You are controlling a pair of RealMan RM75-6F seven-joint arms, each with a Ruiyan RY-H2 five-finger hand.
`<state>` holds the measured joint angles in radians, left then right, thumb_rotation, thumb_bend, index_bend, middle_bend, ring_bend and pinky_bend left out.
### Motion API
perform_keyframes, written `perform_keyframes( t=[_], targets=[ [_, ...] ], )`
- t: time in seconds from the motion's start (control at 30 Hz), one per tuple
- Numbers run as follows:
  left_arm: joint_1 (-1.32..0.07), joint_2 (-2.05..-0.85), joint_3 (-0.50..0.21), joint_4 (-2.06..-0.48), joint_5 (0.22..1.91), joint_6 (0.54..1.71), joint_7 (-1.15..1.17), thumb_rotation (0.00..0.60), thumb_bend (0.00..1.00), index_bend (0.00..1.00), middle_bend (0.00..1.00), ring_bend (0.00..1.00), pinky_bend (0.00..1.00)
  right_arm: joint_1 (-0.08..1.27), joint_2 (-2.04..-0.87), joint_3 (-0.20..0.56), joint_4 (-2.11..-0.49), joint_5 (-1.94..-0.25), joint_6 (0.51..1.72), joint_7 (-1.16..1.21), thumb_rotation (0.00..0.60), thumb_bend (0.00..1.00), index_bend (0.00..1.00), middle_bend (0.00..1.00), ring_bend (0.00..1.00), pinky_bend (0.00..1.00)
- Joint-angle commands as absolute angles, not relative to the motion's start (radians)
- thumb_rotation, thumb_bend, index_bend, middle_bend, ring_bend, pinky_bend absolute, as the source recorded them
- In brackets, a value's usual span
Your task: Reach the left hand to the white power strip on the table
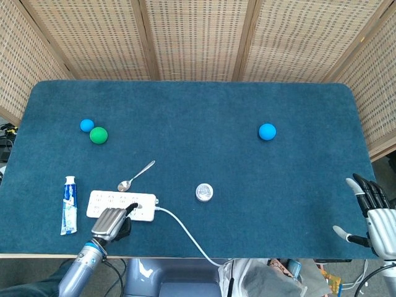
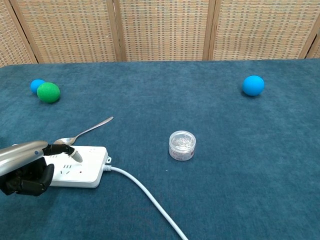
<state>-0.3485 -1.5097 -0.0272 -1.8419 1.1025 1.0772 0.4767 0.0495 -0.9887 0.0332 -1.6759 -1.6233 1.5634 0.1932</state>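
The white power strip (image 1: 120, 205) (image 2: 82, 167) lies near the table's front left edge, its white cable (image 1: 185, 232) (image 2: 145, 195) running off to the front. My left hand (image 1: 112, 221) (image 2: 31, 167) sits over the strip's near side, one extended finger touching its top, the other fingers curled in. It holds nothing. My right hand (image 1: 372, 213) hovers at the table's front right corner, fingers spread and empty; only the head view shows it.
A metal spoon (image 1: 135, 176) (image 2: 84, 132) lies just behind the strip. A toothpaste tube (image 1: 69, 205) lies left of it. A small clear jar (image 1: 204, 192) (image 2: 182, 145) stands to the right. A green ball (image 1: 98, 135) (image 2: 48, 92) and two blue balls (image 1: 86, 125) (image 1: 267, 131) lie farther back.
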Motion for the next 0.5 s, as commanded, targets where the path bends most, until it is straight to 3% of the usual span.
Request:
perform_keyframes(
  t=[0.03,0.5],
  targets=[
    [-0.354,-1.519,-0.023,-1.832,1.093,1.082,0.482,0.6,1.0,0.23,1.0,1.0,1.0,0.05,-0.988,0.033,-1.675,-1.624,1.564,0.195,0.6,0.0,0.0,0.0,0.0,0.0],
    [-0.38,-1.538,-0.008,-1.798,1.076,1.065,0.451,0.6,1.0,0.25,1.0,1.0,1.0,0.049,-0.988,0.032,-1.676,-1.626,1.566,0.193,0.6,0.0,0.0,0.0,0.0,0.0]
  ],
)
